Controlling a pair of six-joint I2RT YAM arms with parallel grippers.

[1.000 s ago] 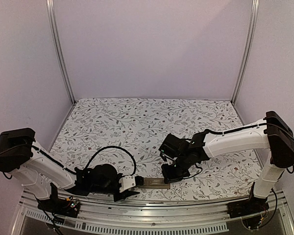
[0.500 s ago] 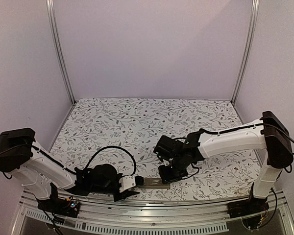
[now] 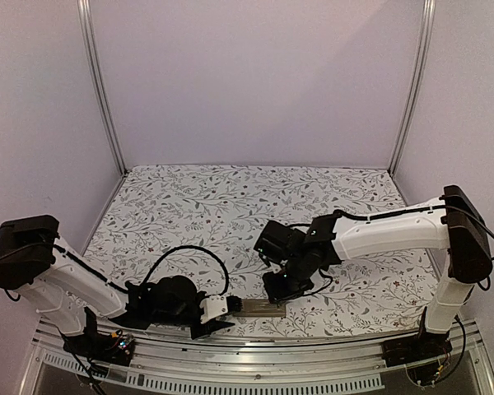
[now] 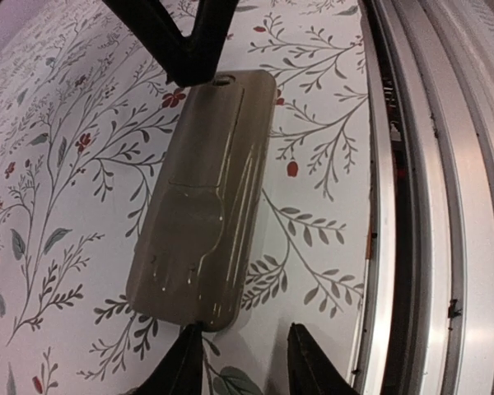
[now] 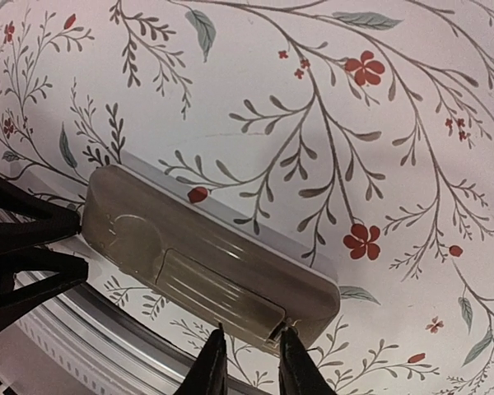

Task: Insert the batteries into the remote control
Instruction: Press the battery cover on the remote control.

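Just ahead of the right claw (image 5: 249, 362), the slim rectangular tan-grey plastic remote control (image 5: 206, 263) is found lying back-up on the white floral-print tablecloth (image 5: 329, 99), so no long reach is called for. Its long axis is laid along the near table edge and runs from one claw to the other. One end is sat right at the right claw's tips (actual contact can't be made out), and the opposite end is butted up against one finger of the left claw (image 4: 247, 358). The right claw's fingers are seen only a sliver apart with nothing pinched between them. The left claw's are spread wider, and the remote isn't clamped by them either, it's more like propped from that end. Both arms are about equally near, one per end. A panel outline (image 5: 218, 288) can be made out on the back and it looks shut, so the recess probably hasn't been opened yet. Room-wise, the brushed aluminium rail (image 4: 428, 206) is run close alongside the remote on the arm-base side of both claws, so little slack is left there, while plenty of open cloth is offered on the far side. The batteries can't be spotted in any view.
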